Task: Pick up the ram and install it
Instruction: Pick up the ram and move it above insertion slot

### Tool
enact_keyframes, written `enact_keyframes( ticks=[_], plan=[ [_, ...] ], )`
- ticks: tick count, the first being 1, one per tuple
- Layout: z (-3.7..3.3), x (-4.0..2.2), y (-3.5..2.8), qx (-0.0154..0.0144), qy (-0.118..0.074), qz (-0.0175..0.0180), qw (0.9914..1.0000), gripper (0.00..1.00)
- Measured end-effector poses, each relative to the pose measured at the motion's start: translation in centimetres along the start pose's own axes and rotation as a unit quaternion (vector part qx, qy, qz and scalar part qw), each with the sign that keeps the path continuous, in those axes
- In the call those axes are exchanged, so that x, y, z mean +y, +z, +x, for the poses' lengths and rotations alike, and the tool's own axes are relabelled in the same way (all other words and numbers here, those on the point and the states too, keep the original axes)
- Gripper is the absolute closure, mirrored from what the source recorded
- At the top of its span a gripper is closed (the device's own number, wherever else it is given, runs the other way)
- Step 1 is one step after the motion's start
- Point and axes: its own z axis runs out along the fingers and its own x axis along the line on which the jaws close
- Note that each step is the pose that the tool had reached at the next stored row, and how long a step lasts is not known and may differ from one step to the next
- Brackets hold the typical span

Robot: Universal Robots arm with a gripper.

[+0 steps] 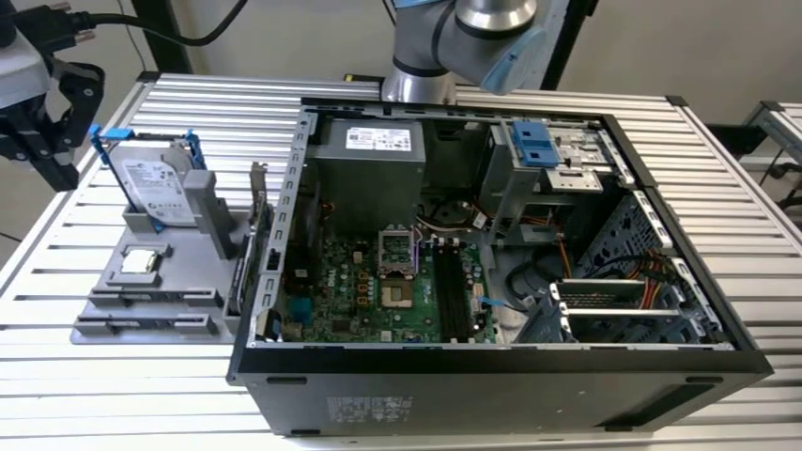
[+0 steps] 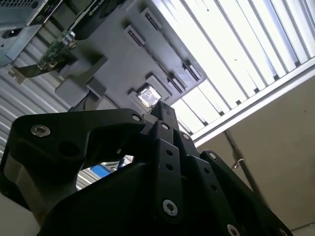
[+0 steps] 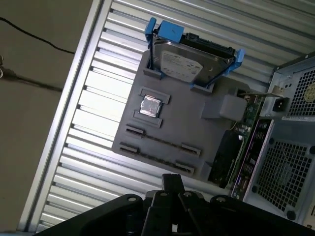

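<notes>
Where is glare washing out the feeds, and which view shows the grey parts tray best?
Second wrist view: the ribbed metal table is blown out white beside the grey plastic parts tray. First wrist view: milder bright patch on the table, tray evenly lit and clearest. Exterior view: even light, black computer case interior shadowed.

Place: a robotics lab bench set up for computer assembly.
Bench: a table (image 1: 113, 395) of ribbed aluminium profiles.
Work piece: an open desktop computer case (image 1: 501, 385) on its side, motherboard (image 1: 376, 291) exposed.
Fixture: a grey moulded holder (image 1: 145, 315) at the exterior view's left of the case, seating a hard drive (image 1: 161, 188) and a processor chip (image 1: 138, 261).
Machine: an industrial robot arm (image 1: 457, 42) at the table's far edge; its black gripper (image 3: 172, 181) in the first wrist view.
Surroundings: plain wall, black cable (image 1: 163, 28).
</notes>
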Motion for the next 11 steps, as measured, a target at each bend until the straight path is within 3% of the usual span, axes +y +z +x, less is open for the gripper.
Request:
enact_keyframes(
  ticks=[6,11],
  plan=[
    [0.0,0.0,-0.05,0.0014,-0.027,-0.0003,0.99963,1.0],
    [-0.01,0.0,-0.09,0.0029,-0.057,-0.0006,0.99836,1.0]
  ],
)
